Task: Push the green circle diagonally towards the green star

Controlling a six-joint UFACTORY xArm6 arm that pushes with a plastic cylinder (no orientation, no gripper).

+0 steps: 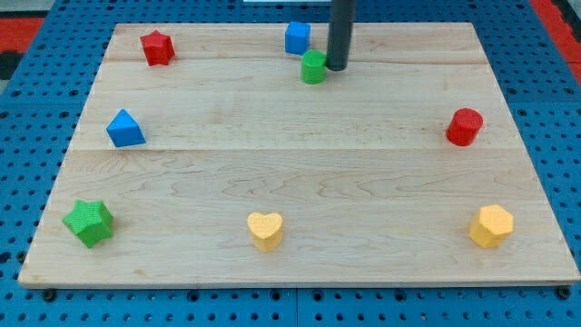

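Note:
The green circle (313,67) sits near the view's top centre of the wooden board (300,173). The dark rod comes down from the view's top edge, and my tip (336,67) rests right against the circle's right side. The green star (89,222) lies at the view's bottom left, far down and to the left of the circle.
A blue cube (297,37) stands just above and left of the circle. A red star (157,47) is at top left, a blue triangle (124,129) at left. A red cylinder (464,126) is at right, a yellow heart (265,231) at bottom centre, a yellow hexagon (491,225) at bottom right.

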